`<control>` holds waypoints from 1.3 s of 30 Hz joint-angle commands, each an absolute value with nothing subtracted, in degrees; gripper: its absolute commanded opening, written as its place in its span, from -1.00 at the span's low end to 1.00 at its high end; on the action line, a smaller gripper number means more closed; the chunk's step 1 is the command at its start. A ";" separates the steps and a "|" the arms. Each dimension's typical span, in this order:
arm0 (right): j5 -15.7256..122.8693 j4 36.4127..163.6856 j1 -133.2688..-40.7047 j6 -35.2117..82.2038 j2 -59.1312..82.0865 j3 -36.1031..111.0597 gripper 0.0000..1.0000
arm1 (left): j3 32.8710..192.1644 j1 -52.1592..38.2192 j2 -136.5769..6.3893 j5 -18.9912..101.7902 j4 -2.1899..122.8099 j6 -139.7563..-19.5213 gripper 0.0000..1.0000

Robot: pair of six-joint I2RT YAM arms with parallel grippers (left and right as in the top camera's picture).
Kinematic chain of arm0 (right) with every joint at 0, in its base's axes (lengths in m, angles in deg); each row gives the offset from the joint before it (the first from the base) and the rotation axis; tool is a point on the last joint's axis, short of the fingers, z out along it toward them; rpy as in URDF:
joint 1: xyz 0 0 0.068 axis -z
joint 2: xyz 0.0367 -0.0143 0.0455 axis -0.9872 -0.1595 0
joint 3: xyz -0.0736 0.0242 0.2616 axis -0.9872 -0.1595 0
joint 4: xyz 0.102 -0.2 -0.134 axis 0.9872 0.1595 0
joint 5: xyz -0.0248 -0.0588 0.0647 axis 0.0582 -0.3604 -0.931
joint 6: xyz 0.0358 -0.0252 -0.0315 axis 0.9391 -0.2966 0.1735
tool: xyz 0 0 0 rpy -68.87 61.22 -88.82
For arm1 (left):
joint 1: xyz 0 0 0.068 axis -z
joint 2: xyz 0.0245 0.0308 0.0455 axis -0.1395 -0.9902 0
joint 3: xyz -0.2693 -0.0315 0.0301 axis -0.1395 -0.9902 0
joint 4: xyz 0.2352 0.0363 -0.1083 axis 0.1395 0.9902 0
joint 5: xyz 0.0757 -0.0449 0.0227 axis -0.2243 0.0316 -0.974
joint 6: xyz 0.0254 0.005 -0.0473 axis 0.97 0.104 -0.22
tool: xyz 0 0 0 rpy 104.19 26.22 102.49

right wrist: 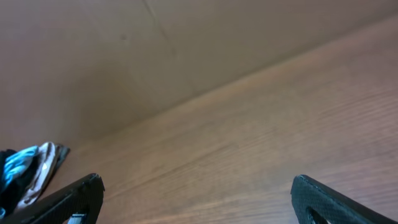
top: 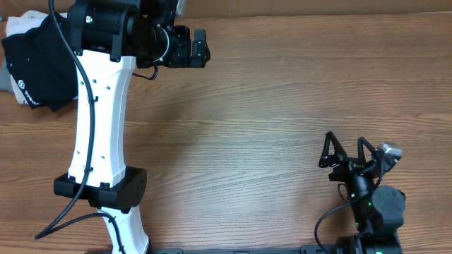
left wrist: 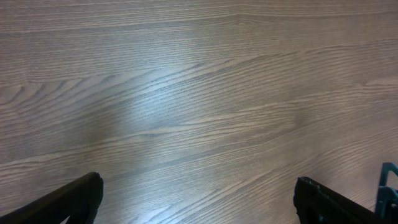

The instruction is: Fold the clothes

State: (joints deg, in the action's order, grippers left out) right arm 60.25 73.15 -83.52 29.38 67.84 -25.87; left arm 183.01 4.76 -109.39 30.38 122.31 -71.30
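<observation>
- Right now the black T-shirt (top: 39, 67) lies bunched at the far left corner of the desk (top: 268, 106), and neither hand touches it.
- Left hand (top: 200, 48) hangs over bare wood, jaws spread wide and empty. Right hand (top: 346, 144) sits near its base, likewise wide and empty.
- Risk: a pinch into the crumpled heap may catch several layers, so the shirt would drag as a lump instead of spreading.
- Risk: it seems close to the edge, so a sideways tug could slide it off.
</observation>
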 commanded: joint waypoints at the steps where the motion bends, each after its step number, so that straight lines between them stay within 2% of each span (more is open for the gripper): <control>1: 58.30 69.31 -83.30 26.21 70.28 -29.50 1.00 | 183.12 4.76 -110.04 29.88 122.20 -70.19 1.00; 7: 58.28 69.13 -83.30 25.11 76.64 -32.72 1.00 | 183.12 4.76 -110.04 29.88 122.20 -70.19 1.00; 15: 56.23 68.85 -83.28 15.28 82.11 -34.64 1.00 | 183.12 4.76 -110.04 29.88 122.20 -70.19 1.00; 39: 56.38 71.60 -83.33 15.52 82.09 -35.95 1.00 | 183.12 4.76 -110.04 29.88 122.20 -70.19 1.00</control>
State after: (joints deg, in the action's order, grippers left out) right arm 56.88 71.84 -83.48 15.91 81.52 -35.36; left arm 183.01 4.76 -109.39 30.41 122.33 -71.30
